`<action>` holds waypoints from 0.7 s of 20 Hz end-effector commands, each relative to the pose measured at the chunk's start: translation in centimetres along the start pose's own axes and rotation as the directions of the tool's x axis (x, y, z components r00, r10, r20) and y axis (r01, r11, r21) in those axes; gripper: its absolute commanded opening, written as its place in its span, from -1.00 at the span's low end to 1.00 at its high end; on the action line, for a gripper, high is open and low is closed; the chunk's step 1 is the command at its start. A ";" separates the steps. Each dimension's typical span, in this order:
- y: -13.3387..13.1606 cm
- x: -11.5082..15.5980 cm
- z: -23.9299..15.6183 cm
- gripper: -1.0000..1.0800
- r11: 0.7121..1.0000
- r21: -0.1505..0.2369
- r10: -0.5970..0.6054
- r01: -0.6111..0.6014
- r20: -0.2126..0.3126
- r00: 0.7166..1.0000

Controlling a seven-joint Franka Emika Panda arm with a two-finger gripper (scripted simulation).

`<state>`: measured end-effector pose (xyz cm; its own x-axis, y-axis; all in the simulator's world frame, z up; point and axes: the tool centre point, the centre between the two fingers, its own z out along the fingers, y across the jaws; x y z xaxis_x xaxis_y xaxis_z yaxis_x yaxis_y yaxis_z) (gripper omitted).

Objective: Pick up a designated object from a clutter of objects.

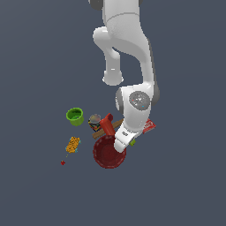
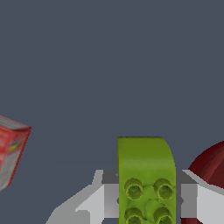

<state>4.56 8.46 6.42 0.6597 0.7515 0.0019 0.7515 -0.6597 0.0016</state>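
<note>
Clearly the grasp itself is the step in hand: in the wrist view the yellow-green brick (image 2: 146, 183) sits between the two pale fingers (image 2: 199, 203), studs facing the camera, and the jaws look clenched on its two sides. Whether the brick rests on the desk (image 1: 185, 185) or is already clear of it, I cannot tell.

In the exterior view the gripper (image 1: 126, 142) hangs just beside the dark red bowl (image 1: 108, 152), on the side toward the red box (image 1: 149, 126), and only a sliver of the brick (image 1: 132, 142) shows at its edge. The red bottle (image 1: 106, 123), the can (image 1: 94, 121) and a wooden handle lie near the bowl; the green cup (image 1: 75, 116) and the orange-yellow piece (image 1: 73, 144) stand well apart from it.

The next move, as I judge it, calls for a straight lift, keeping the squeeze firm so the brick does not slip, and rising clear of the bowl's rim.
</note>
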 end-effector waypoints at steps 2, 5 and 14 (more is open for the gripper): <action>0.7 -2.0 -2.6 -1.00 1.000 -0.001 0.001 -0.001 -0.001 1.000; 1.5 -3.9 -5.2 -1.00 1.000 -0.001 0.001 -0.001 0.000 1.000; 3.9 -10.3 -13.8 -1.00 1.000 0.001 0.001 -0.001 -0.001 1.000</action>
<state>1.13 -0.70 18.65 0.6605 0.7508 0.0021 0.7508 -0.6605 0.0011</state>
